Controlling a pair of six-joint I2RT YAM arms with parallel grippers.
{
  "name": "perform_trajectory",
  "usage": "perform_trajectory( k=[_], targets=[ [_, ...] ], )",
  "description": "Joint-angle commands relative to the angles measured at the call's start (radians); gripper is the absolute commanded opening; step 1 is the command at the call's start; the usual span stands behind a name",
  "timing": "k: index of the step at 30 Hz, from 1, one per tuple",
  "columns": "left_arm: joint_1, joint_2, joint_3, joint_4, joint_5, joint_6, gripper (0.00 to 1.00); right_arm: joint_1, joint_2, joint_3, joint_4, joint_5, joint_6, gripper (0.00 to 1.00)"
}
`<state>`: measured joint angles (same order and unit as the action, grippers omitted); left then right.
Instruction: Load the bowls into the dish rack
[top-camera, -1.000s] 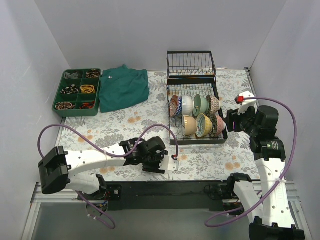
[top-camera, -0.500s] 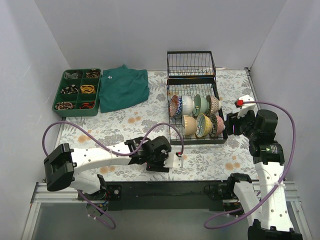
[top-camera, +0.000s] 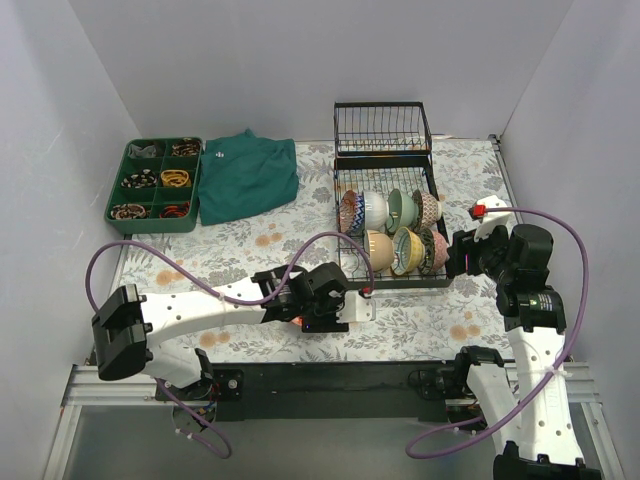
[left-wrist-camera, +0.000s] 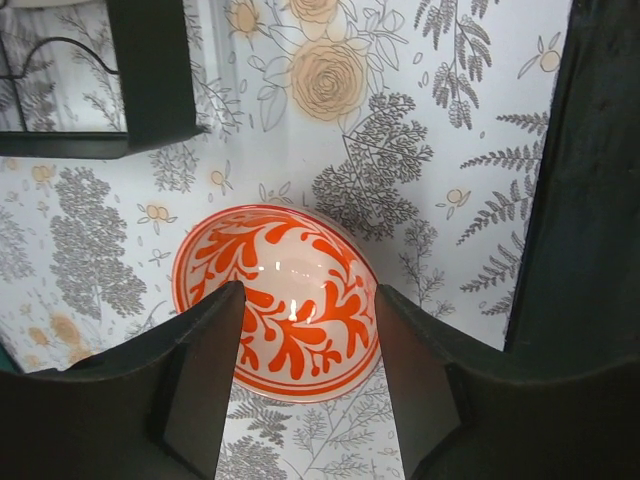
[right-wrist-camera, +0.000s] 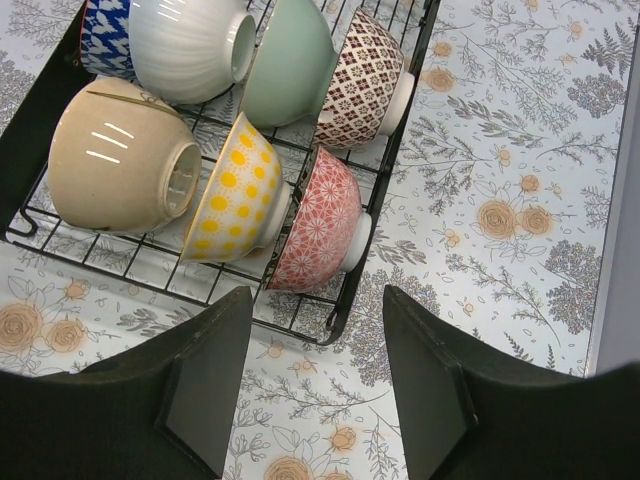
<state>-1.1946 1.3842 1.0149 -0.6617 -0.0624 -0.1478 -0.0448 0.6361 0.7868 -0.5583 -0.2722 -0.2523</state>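
A red-orange patterned bowl (left-wrist-camera: 280, 300) stands right side up on the flowered tablecloth. My left gripper (left-wrist-camera: 308, 300) is open just above it, with one finger on each side. In the top view the left gripper (top-camera: 338, 303) hides the bowl, just in front of the black wire dish rack (top-camera: 395, 284). The rack holds several bowls on their sides, among them cream (right-wrist-camera: 120, 160), yellow-sun (right-wrist-camera: 235, 195), red-patterned (right-wrist-camera: 315, 225), pale green (right-wrist-camera: 285, 70) and brown-patterned (right-wrist-camera: 365, 65). My right gripper (right-wrist-camera: 315, 300) is open and empty, over the cloth by the rack's near right corner (right-wrist-camera: 345, 300).
The rack's smaller basket section (top-camera: 383, 128) stands at its far end. A green compartment tray (top-camera: 155, 180) and a folded green cloth (top-camera: 245, 175) lie at the back left. The rack's corner frame (left-wrist-camera: 150, 80) shows close beyond the left gripper.
My left gripper has moved right along the table's front, closer to the rack's front left corner. The right gripper has shifted slightly nearer and stays open.
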Motion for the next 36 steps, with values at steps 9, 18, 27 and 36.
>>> perform_trajectory(
  k=[9,18,27,36],
  targets=[
    [-0.008,-0.002,-0.059,-0.039,0.061,-0.128,0.55,-0.004,-0.033,-0.026,0.018,0.002,0.002,0.63],
    [0.013,0.036,-0.065,-0.015,0.061,-0.118,0.42,-0.004,-0.010,-0.017,0.026,0.002,-0.004,0.63],
    [0.013,0.038,-0.104,0.004,0.061,-0.082,0.21,-0.004,-0.012,-0.029,0.028,0.005,-0.010,0.63],
    [0.015,0.032,-0.131,0.025,0.027,-0.047,0.13,-0.004,-0.018,-0.044,0.023,-0.005,0.005,0.63]
  ],
)
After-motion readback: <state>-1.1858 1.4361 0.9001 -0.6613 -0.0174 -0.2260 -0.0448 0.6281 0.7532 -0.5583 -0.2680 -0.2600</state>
